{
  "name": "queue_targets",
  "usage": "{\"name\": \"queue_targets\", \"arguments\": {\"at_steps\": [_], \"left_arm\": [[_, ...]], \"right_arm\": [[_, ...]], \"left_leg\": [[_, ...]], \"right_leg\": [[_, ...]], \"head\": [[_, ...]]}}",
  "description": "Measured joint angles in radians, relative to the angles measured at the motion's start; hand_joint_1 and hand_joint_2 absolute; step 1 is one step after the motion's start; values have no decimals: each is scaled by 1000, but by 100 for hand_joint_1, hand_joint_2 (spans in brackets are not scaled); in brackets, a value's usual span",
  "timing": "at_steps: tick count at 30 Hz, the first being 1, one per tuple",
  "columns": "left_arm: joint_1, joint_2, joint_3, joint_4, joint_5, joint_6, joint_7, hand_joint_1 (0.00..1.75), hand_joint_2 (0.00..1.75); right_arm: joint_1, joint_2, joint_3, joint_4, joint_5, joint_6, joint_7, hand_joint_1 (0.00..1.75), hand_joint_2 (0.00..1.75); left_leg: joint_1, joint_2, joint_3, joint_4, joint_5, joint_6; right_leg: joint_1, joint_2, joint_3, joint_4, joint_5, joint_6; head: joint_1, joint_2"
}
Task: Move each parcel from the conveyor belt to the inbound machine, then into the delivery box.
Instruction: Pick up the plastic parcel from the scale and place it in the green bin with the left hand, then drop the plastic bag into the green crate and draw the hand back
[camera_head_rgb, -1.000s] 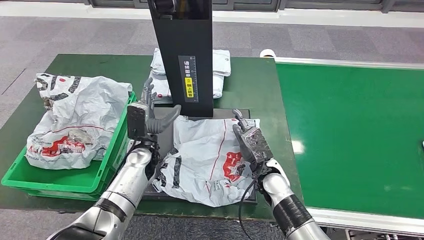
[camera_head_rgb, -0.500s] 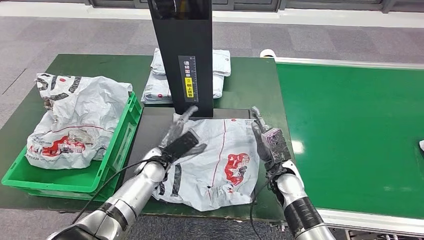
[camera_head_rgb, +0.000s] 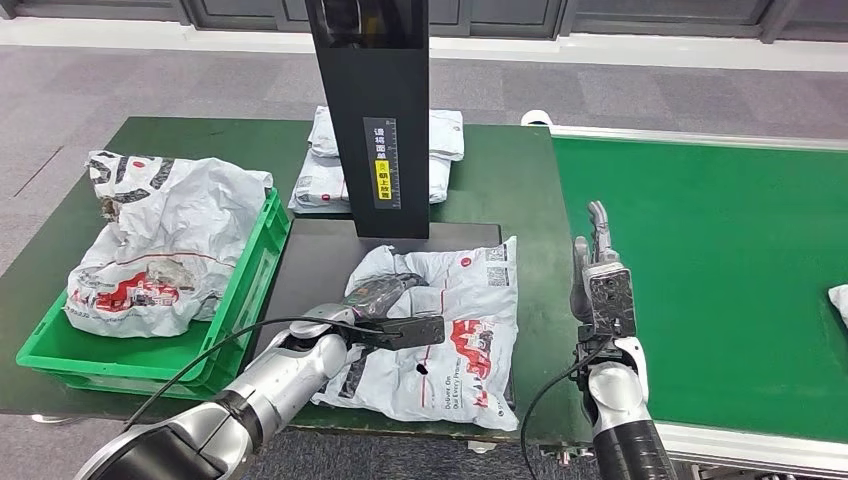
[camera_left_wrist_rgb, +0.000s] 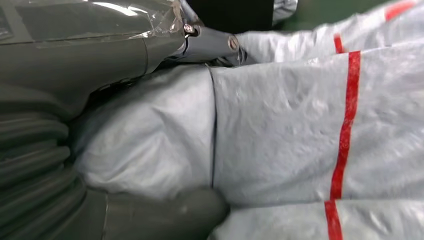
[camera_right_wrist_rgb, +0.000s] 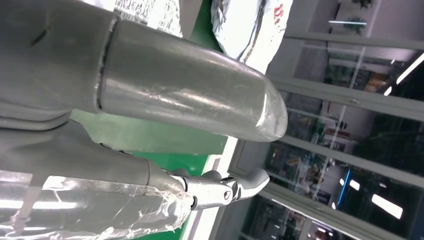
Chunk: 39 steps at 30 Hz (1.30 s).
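A crumpled white parcel (camera_head_rgb: 455, 335) with red and black print lies on the black platform (camera_head_rgb: 310, 260) of the inbound machine, under its black column (camera_head_rgb: 375, 110). My left hand (camera_head_rgb: 385, 300) lies on the parcel's left part. In the left wrist view the thumb (camera_left_wrist_rgb: 165, 217) and the fingers (camera_left_wrist_rgb: 210, 42) grip a bulge of the parcel (camera_left_wrist_rgb: 280, 135) between them. My right hand (camera_head_rgb: 603, 280) stands upright to the right of the parcel, by the table's edge. Its fingers are apart and it holds nothing; the right wrist view shows its thumb (camera_right_wrist_rgb: 190, 95) with nothing against it.
The green delivery box (camera_head_rgb: 245, 290) stands left of the platform with a large white parcel (camera_head_rgb: 160, 240) in it. More parcels (camera_head_rgb: 440, 150) lie behind the column. The green conveyor belt (camera_head_rgb: 720, 270) runs on the right, with a parcel (camera_head_rgb: 838, 300) at its far right edge.
My left hand came down from its raised pose and closed on the parcel. My right hand let go of the parcel's right side and moved right, off it. The view shifted slightly.
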Motion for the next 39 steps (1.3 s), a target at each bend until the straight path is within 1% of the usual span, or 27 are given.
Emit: {"name": "queue_targets", "arguments": {"at_steps": [4,7,10,14,18,20,23,25,29,30,32,34,36,39], "left_arm": [[-9,0,0,0,-4,11,-2,175,175],[-13,0,0,1,-5,15,-2,175,175],[-12,0,0,2,-8,55,-15,175,175],[1,-2,18,-14,8,194,-65,175,175],[34,-3,97,-109,53,397,-101,175,175],[40,-2,141,-164,60,452,-104,175,175],[46,-1,184,-220,65,466,-105,175,175],[56,-1,203,-248,54,508,-102,175,175],[70,9,251,-338,-14,717,-60,175,175],[72,15,270,-375,-43,751,-45,175,175],[75,26,329,-468,-126,789,-31,175,175],[78,31,419,-572,-221,801,-64,175,175],[79,28,527,-670,-294,803,-121,175,175],[82,18,660,-777,-334,805,-160,175,175]], "right_arm": [[30,5,-13,-32,3,-1,2,0,0],[39,6,-14,-46,6,0,6,0,0],[47,7,-16,-58,11,1,11,0,0],[75,17,-34,-100,19,14,27,0,0],[108,26,-55,-151,23,31,50,0,0],[119,31,-60,-167,23,34,53,0,0],[128,36,-63,-181,24,34,53,0,0],[131,38,-63,-187,24,34,53,0,0],[134,42,-63,-188,23,34,54,0,0],[134,43,-63,-188,20,33,54,0,0],[134,44,-63,-187,8,28,53,0,0],[135,44,-63,-184,-9,19,49,0,0],[136,44,-63,-179,-23,13,45,0,0],[137,44,-63,-172,-29,12,43,0,0]], "left_leg": [[0,0,9,0,4,-1],[0,0,10,0,4,-2],[0,0,9,0,4,-2],[0,1,6,0,4,-2],[0,2,-1,0,5,-3],[1,2,-3,0,5,-3],[1,1,-4,0,5,-3],[1,1,-6,0,5,-3],[1,2,-9,0,5,-3],[1,2,-9,0,5,-3],[1,2,-10,0,6,-3],[1,2,-11,0,6,-4],[2,4,-11,0,6,-4],[2,4,-11,0,6,-4]], "right_leg": [[0,0,0,0,3,-1],[0,1,0,1,4,-1],[0,1,-2,1,3,-2],[0,2,-6,1,3,-2],[0,3,-13,1,5,-3],[0,3,-15,1,5,-2],[0,3,-16,1,5,-2],[0,3,-18,1,5,-2],[0,3,-21,1,5,-2],[0,4,-21,1,5,-2],[1,4,-22,2,5,-2],[1,5,-23,2,5,-3],[1,7,-23,2,5,-3],[1,8,-24,2,5,-3]], "head": [[0,0],[0,0],[0,0],[0,0],[0,0],[0,0],[0,0],[0,0],[0,0],[0,0],[0,0],[0,0],[0,0],[0,0]]}}
